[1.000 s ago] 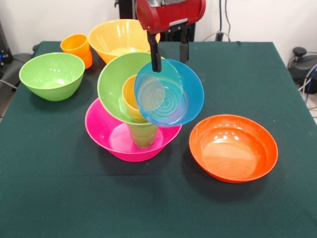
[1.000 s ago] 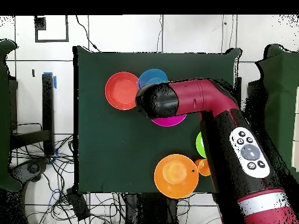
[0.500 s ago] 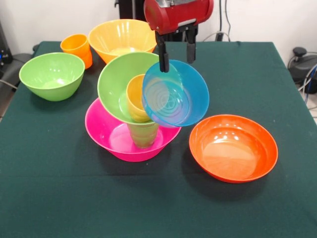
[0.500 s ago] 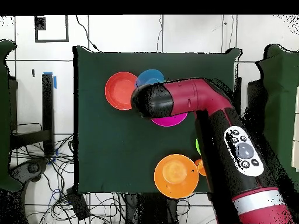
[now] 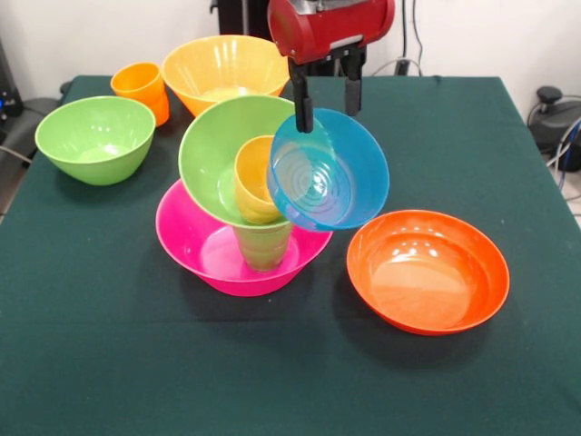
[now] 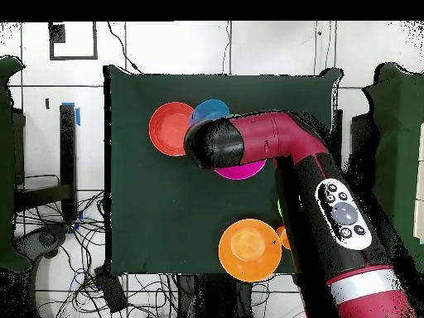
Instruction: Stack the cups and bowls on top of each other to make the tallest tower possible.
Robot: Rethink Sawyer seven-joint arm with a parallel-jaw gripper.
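Blue bowl (image 5: 329,173), shifted right, tilted on gripper (image 5: 327,102).

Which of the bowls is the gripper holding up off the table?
The translucent blue bowl: the open gripper has a finger at its rim and it hangs tilted beside the tower.

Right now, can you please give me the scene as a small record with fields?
tool: open at the rim of the blue bowl
blue bowl: tilted, off the table, beside the tower
tower: pink bowl as base, green cup in it, tilted light green bowl above, yellow cup inside
loose on table: red-orange bowl, green bowl, orange bowl, orange cup
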